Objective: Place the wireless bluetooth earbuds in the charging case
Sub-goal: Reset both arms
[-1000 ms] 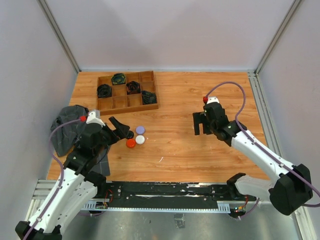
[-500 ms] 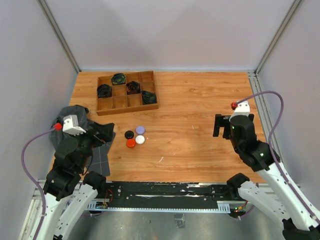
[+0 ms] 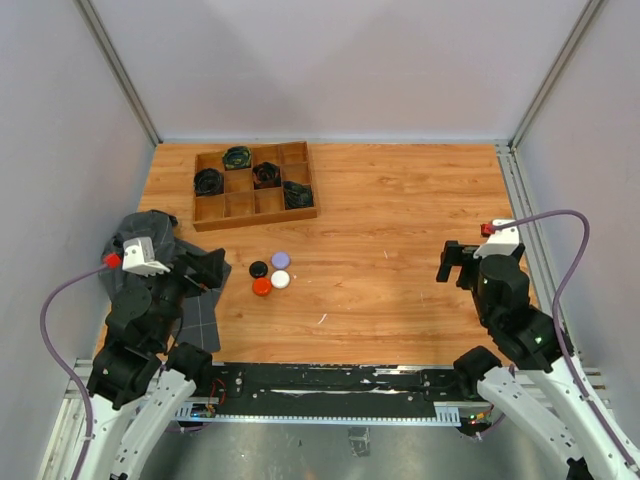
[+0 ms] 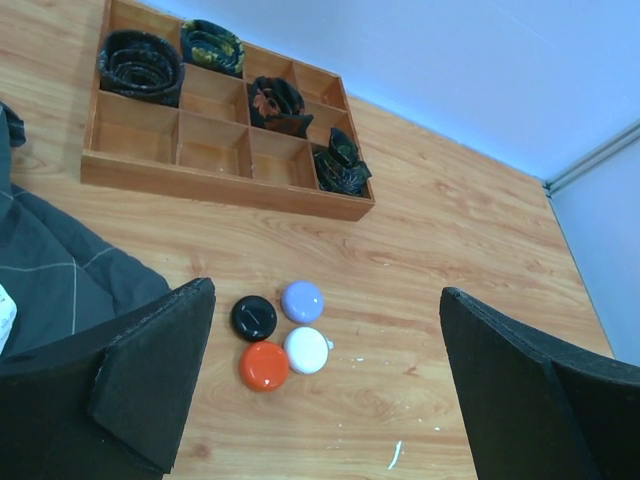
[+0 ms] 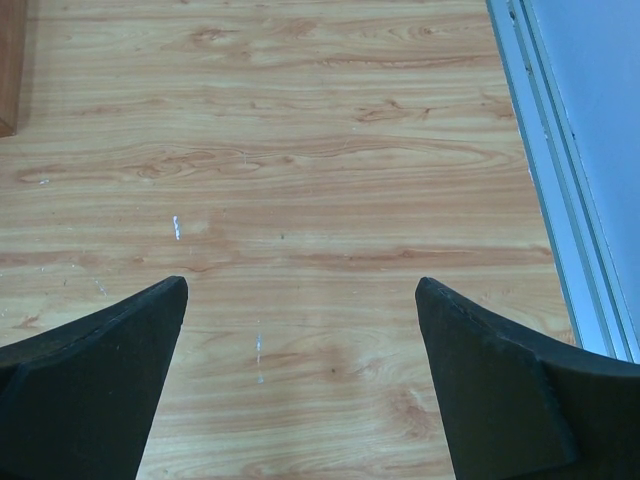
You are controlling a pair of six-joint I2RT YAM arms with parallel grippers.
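From above the arms, the left gripper [image 3: 210,268] hangs at the edge of a grey cloth [image 3: 140,232] on the left side of the table [image 3: 400,200], its jaws spread wide. The right gripper [image 3: 455,263] hovers near the right edge, equally wide and holding nothing. Between them, nearer the left, four round pucks [image 3: 262,286] (black, lavender, orange-red, white) cluster in front of a wooden compartment tray [image 3: 255,217]. Any earbuds are too small to make out.

At the left wrist, the parted fingers [image 4: 150,385] frame the close-packed pucks. Beyond them, the tray holds dark rolled items [image 4: 140,62] in four cells.

At the right wrist, the parted fingers [image 5: 90,385] stand over bare wood beside a metal rail [image 5: 560,200].
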